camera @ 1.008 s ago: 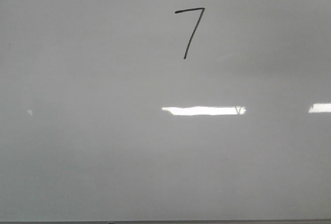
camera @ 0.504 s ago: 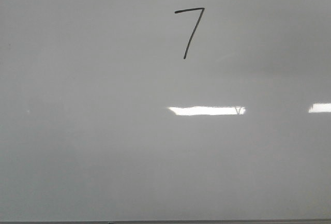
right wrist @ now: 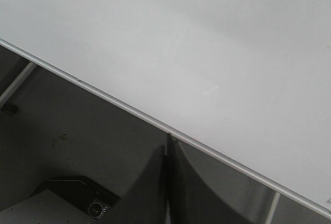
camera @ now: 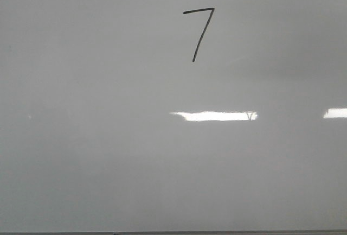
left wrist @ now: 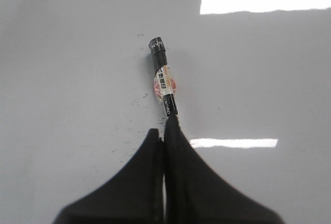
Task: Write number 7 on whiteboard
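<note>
The whiteboard [camera: 108, 153] fills the front view, glossy and pale grey. Near its top centre is the number 7 [camera: 198, 33], thin and black. No arm shows in that view. In the left wrist view my left gripper [left wrist: 164, 128] is shut on a black marker [left wrist: 163, 76] with a white and red label. The marker's black end points away over the whiteboard [left wrist: 77, 53]. My right gripper [right wrist: 168, 146] is shut with nothing in it. It hangs beside the metal edge [right wrist: 129, 109] of the whiteboard [right wrist: 207, 43], just off the board.
Bright rectangular light reflections [camera: 214, 116] lie across the board. Off the board's edge in the right wrist view are a dark floor, a metal leg [right wrist: 18, 81] and a dark device with a round part [right wrist: 95, 208].
The left end of the middle light reflection shifts slightly back and forth. The 7 and the board look the same.
</note>
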`<state>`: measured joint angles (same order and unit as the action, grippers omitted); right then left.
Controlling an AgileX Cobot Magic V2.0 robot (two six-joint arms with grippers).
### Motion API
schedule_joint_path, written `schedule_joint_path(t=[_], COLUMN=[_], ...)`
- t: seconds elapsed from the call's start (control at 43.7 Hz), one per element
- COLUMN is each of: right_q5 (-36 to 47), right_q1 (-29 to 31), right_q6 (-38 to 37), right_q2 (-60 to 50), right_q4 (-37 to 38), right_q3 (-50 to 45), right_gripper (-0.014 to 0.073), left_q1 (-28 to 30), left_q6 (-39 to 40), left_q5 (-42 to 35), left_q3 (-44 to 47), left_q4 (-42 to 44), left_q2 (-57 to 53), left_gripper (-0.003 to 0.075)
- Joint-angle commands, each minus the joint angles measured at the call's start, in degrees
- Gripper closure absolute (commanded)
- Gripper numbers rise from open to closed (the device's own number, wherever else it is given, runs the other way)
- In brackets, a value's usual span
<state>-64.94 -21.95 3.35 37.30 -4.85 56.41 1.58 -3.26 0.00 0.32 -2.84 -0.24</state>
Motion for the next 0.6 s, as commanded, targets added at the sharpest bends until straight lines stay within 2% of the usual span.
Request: schedule_joint_path(t=[0.0, 0.069, 0.16, 0.389, 0.573], right_q5=[3.7, 4.2, 9.3, 33.8, 48.5], right_q1=[0.5, 0.9, 5.7, 18.7, 23.2], right_q6=[-0.1, 0.4, 1.1, 1.1, 1.1], right_q2=[0.1, -0.6, -3.5, -17.8, -29.4], right_q4=[-0.4, 0.5, 2.3, 2.3, 2.3], right_q3=[1.7, 0.9, -3.3, -23.1, -38.6], right_gripper=[0.0662, 0.0662, 0.0662, 0.0662, 0.0662], left_q1=[-0.1, -0.1, -0.1, -0.1, -0.1], left_q6=[-0.1, -0.1, -0.1, -0.1, -0.1], left_q5=[-4.8, -4.8, -4.8, -4.8, -4.8], left_q3=[0.2, 0.2, 0.2, 0.2, 0.2], left_q4=[-0.2, -0.2, -0.2, -0.2, -0.2], left_q2=[-1.0, -1.0, -0.9, -0.9, -0.9], left_gripper=[0.0741, 0.0741, 0.0741, 0.0741, 0.0741])
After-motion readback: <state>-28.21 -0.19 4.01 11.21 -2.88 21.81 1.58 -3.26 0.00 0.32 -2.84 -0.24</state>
